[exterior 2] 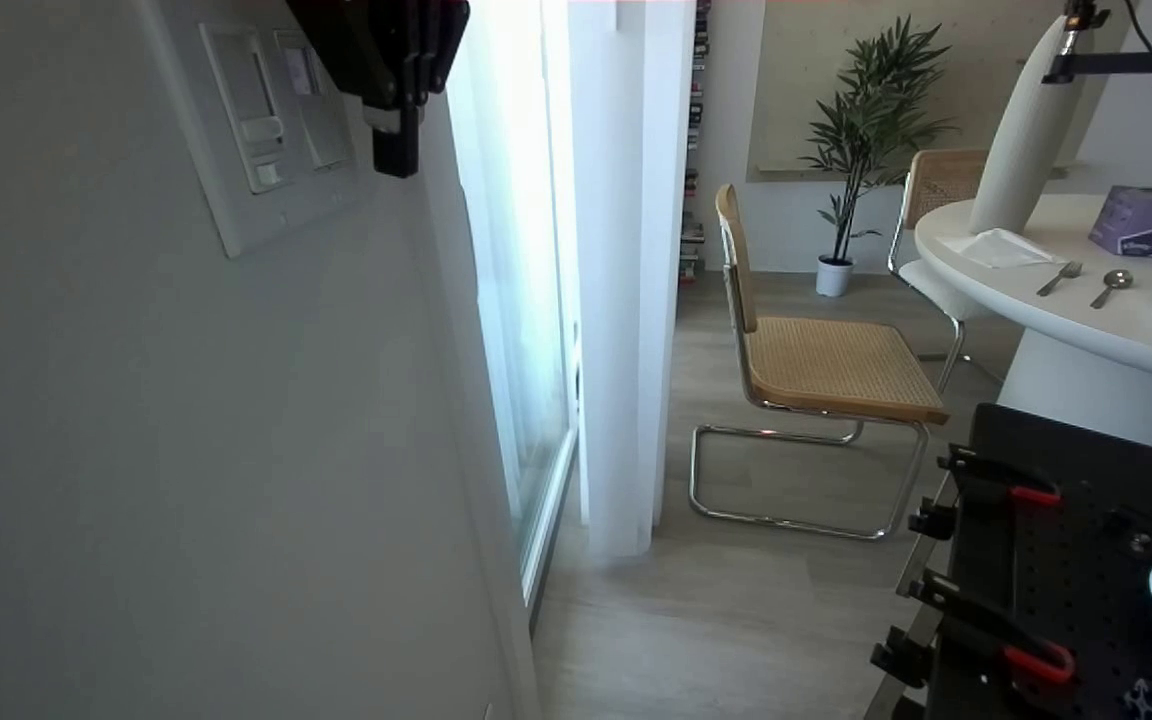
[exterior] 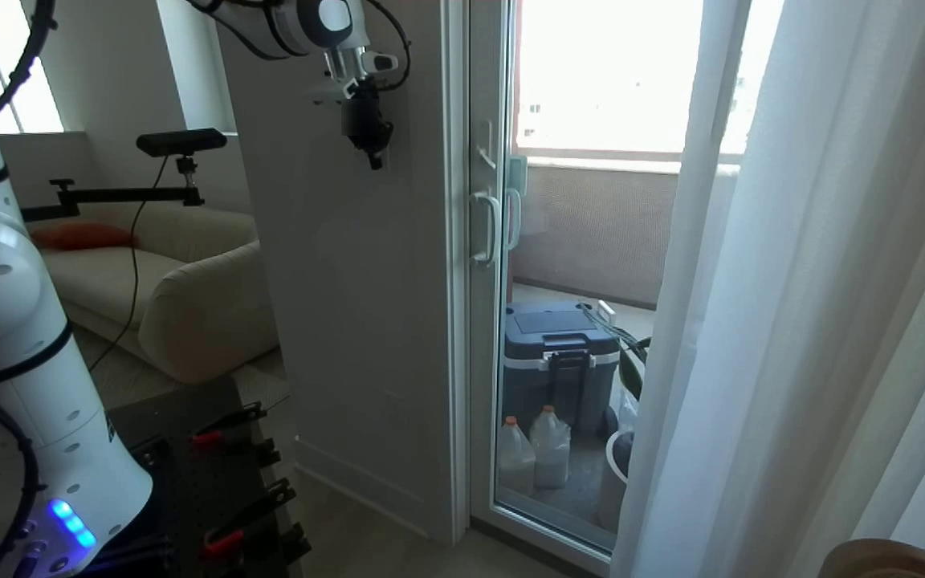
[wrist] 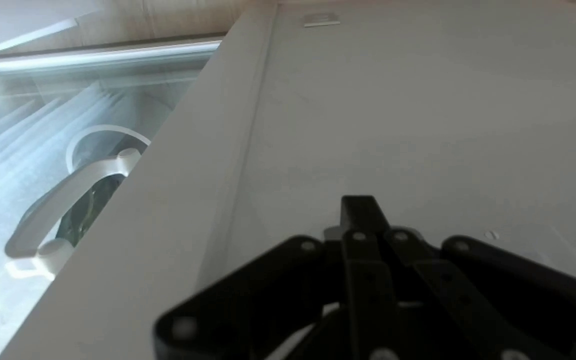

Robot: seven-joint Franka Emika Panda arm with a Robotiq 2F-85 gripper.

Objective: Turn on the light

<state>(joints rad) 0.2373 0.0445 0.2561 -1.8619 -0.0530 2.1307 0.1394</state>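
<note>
A white light switch plate (exterior 2: 288,205) is on the grey wall in an exterior view. It holds two controls side by side: a switch with a slot and small tab (exterior 2: 246,110) and a narrower switch (exterior 2: 314,100), partly behind the gripper. My gripper (exterior 2: 396,150) points down by the plate's edge, its fingertips together with nothing between them. Whether it touches the plate cannot be told. The gripper also shows in an exterior view (exterior: 376,159) and in the wrist view (wrist: 363,212). In the wrist view a screw (wrist: 492,235) shows right of the fingertips; the switches are hidden.
A glass sliding door (exterior: 485,321) with a white handle (exterior: 495,229) is beside the wall, its handle (wrist: 68,200) left in the wrist view. A white curtain (exterior: 792,281) hangs beyond. A chair (exterior 2: 836,365) and a round table (exterior 2: 1066,320) stand farther off.
</note>
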